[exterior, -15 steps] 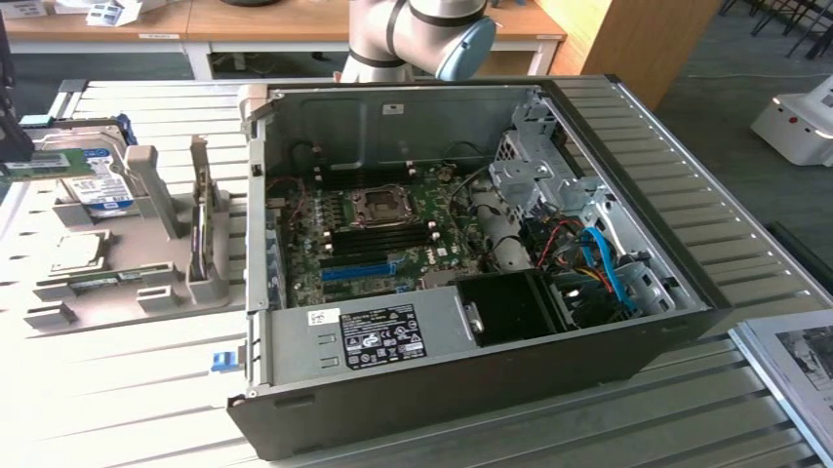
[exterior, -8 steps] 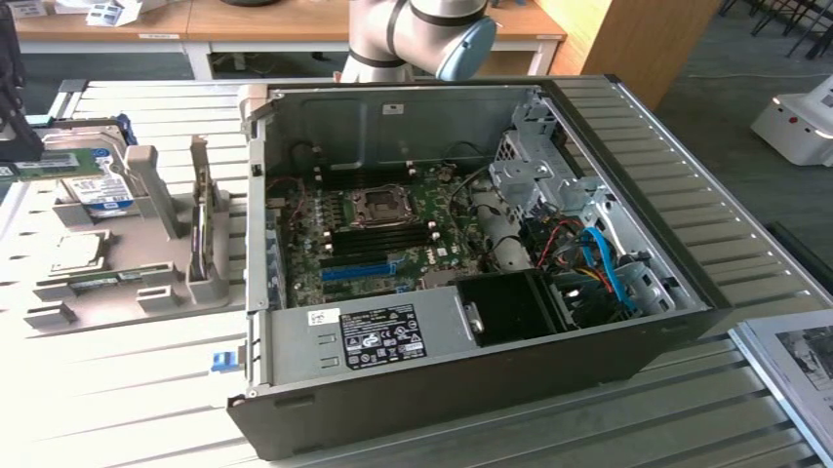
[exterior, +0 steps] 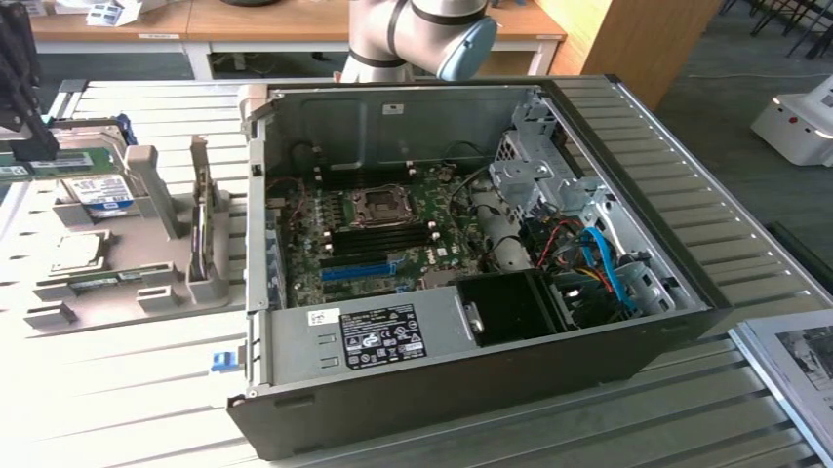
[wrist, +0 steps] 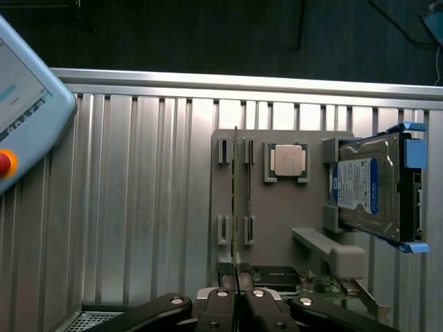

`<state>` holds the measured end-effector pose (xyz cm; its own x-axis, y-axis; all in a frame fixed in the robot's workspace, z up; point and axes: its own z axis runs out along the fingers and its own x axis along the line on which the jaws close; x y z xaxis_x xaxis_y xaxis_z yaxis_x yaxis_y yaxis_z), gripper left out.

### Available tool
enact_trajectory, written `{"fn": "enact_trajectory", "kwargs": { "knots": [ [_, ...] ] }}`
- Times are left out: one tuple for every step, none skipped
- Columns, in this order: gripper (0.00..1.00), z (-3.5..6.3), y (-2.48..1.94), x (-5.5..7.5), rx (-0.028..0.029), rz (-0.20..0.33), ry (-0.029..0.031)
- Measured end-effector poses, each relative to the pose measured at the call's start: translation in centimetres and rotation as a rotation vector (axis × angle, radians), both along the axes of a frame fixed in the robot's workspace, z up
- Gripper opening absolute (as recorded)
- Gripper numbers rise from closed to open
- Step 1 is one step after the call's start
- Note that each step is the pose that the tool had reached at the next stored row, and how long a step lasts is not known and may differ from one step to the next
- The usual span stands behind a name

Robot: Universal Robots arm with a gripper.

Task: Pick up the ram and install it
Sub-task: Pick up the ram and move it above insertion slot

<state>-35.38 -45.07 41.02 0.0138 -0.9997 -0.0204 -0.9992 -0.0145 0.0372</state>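
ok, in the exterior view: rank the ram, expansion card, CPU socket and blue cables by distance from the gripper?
1. ram: clamped in the gripper, at the exterior view's far left.
2. expansion card: upright in the grey tray.
3. CPU socket: middle of the open case.
4. blue cables: on the case's side toward the exterior view's right.

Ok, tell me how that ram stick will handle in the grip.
Likely stiff: the ram runs dead straight out from the tool. Probably light, being so thin edge-on. Pinched only across its flat faces, it may pivot or slip if bumped.
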Motion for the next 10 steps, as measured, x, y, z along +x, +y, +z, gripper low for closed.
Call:
{"fn": "enact_trajectory", "kwargs": {
  "knots": [
    [0.11, 0.00, 0.00, 0.1, 0.0000, 0.000, 0.0001],
    [0.11, -0.01, 0.00, 0.2, 0.0001, 0.000, 0.0002],
    [0.11, 0.00, 0.00, 0.4, 0.0001, 0.000, 0.0004],
    [0.11, 0.00, 0.00, 0.5, 0.0000, 0.000, 0.0007],
    [0.11, 0.00, 0.00, 0.6, 0.0000, 0.000, 0.0009],
    [0.11, 0.00, 0.00, 0.8, 0.0000, 0.000, 0.0012],
    [0.11, 0.00, 0.00, 0.9, 0.0000, 0.000, 0.0015],
    [0.11, 0.00, 0.00, 1.0, -0.0001, 0.000, 0.0018],
    [0.11, 0.00, 0.00, 1.2, -0.0001, 0.000, 0.0021],
    [0.11, 0.00, 0.00, 1.3, 0.0000, 0.000, 0.0024]
  ]
}}
